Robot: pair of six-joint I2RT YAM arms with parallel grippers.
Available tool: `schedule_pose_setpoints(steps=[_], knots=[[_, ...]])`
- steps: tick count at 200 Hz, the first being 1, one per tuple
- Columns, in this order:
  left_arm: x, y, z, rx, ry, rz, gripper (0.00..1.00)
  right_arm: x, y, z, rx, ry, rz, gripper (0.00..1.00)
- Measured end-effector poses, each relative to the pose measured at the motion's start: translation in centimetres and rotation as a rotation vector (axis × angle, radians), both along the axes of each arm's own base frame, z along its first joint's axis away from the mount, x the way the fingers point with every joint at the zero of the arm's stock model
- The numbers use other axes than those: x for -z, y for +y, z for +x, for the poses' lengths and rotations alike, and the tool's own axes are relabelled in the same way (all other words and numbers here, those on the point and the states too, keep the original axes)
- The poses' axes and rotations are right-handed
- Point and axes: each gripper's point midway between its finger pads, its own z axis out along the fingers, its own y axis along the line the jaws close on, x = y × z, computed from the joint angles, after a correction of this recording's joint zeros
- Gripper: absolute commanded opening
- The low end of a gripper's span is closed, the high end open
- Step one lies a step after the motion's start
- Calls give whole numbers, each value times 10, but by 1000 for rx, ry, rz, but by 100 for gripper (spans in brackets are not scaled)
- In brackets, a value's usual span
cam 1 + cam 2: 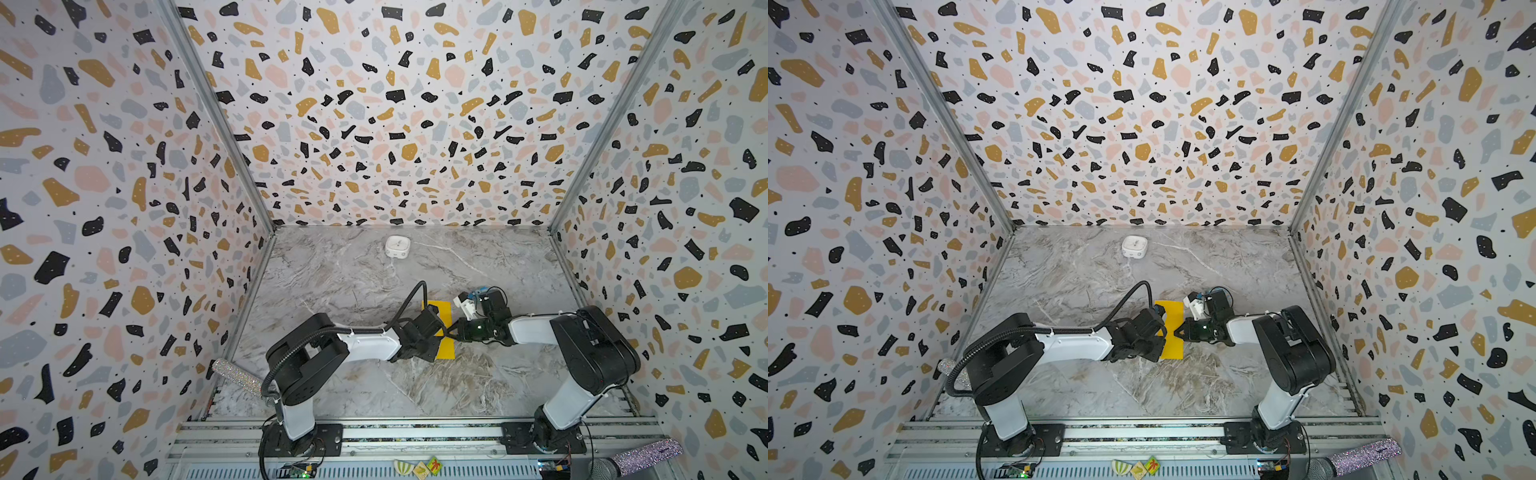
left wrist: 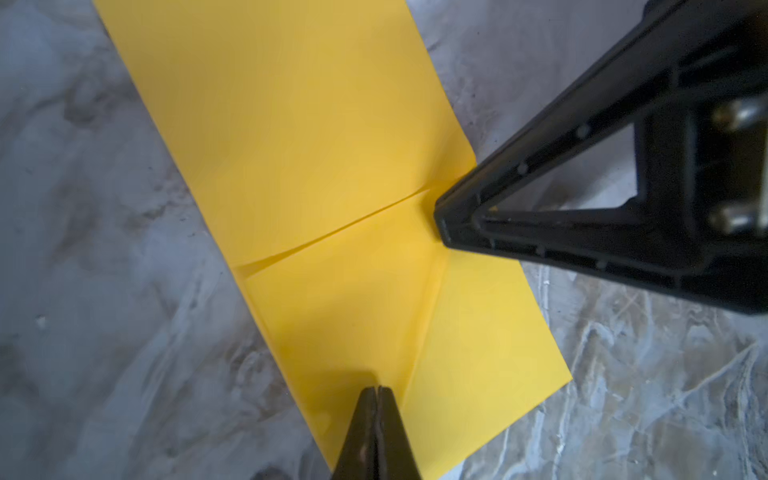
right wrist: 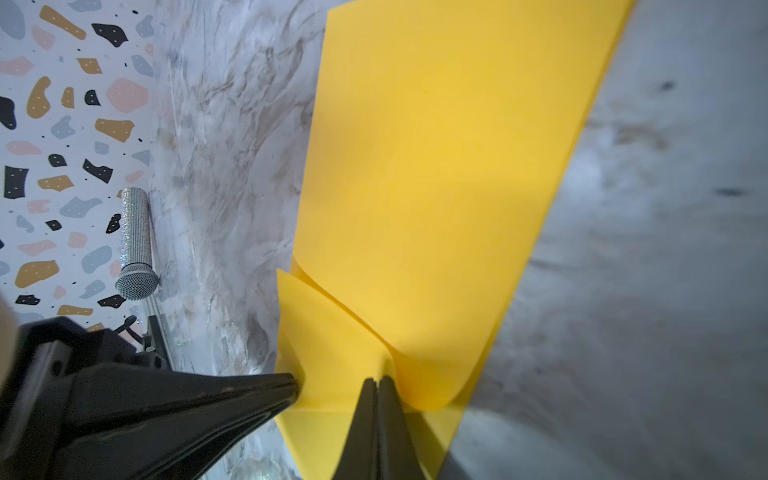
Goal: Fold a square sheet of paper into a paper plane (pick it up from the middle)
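PAPER PLANE, MID-FOLD: Our two hands meet over the yellow paper (image 1: 1172,332), which lies folded into a long strip on the marble counter (image 1: 1084,274) between the arms. The left hand (image 2: 376,395) has its jaws together, tip at one long edge. The right hand (image 3: 378,384), jaws also together, sits at the opposite edge, where a loose flap curls up; we cannot tell whether it nips that flap. We see one risk: if either tip drags, the thin paper could skid, buckle or tear, leaving a crooked crease.

Top views look down from above; wrist cameras (close) share the paper (image 2: 316,137).
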Motion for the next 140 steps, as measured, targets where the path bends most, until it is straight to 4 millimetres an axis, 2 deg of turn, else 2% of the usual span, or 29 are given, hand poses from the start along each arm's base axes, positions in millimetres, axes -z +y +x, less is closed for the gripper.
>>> schedule_pose_setpoints(steps=[59, 85, 111, 140], knots=[[0, 0, 0, 0, 0, 0, 0, -4, -28, 16, 88, -58, -110, 5], [0, 0, 0, 0, 0, 0, 0, -21, -36, 21, 125, -112, -142, 6], [0, 0, 0, 0, 0, -1, 0, -37, -18, 13, 69, -158, -125, 6], [0, 0, 0, 0, 0, 0, 0, -28, 3, -5, -12, -114, -102, 7]])
